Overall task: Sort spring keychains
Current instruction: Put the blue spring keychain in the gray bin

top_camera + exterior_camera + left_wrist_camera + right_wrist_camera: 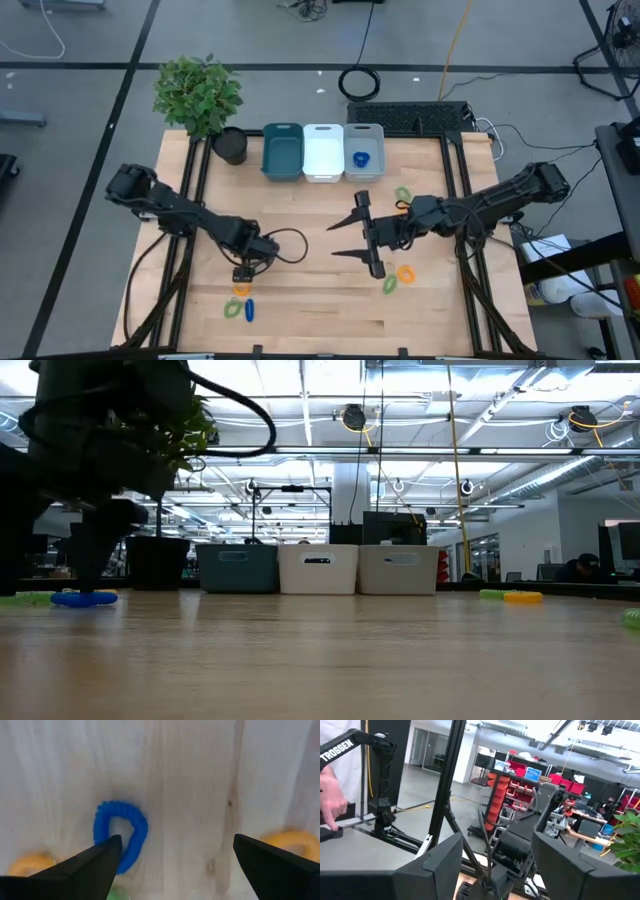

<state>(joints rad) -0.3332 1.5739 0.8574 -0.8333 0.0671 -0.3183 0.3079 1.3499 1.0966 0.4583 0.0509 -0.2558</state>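
Small spring keychains lie flat on the wooden table. A blue one [121,834], an orange one [238,290] and a green one [232,310] lie at the near left. My left gripper [177,840] points down, open, just above them, with one fingertip [112,847] over the blue loop's edge. Two more orange ones [405,272] and two green ones [389,285] [402,195] lie at the right. A blue one [362,159] sits in the grey bin [377,135]. My right gripper [497,850] is raised level over the table's middle right, open, nothing between its fingers.
A teal bin [283,150] and a white bin [323,150] stand beside the grey one at the far edge. A black pot [230,145] with a plant [198,92] is left of them. A black cable coil [360,82] lies beyond the table. A person's hand [330,800] shows off-table.
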